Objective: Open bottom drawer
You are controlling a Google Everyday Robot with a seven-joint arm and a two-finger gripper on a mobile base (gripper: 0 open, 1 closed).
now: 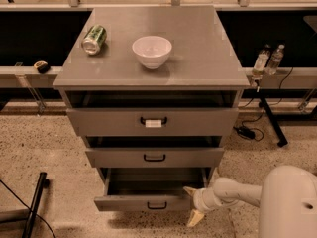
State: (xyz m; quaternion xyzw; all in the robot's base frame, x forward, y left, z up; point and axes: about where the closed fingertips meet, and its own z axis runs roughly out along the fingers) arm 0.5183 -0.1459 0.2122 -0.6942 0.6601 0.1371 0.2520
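The bottom drawer (133,203) is the lowest of the grey cabinet's (198,68) three drawers. It has a plain grey front and a small black loop handle (156,206). It stands pulled out, with its dark inside showing above the front. My gripper (192,205) is at the drawer's right front corner, at the end of the white arm (237,192) that reaches in from the lower right. One pale finger (189,191) points up by the corner and the other points down toward the floor.
The middle drawer (154,157) and the labelled top drawer (153,121) stand a little out. A white bowl (152,50) and a green can (94,38) lie on the cabinet top. A black stand leg (34,202) is at the lower left, cables and bottles at the right.
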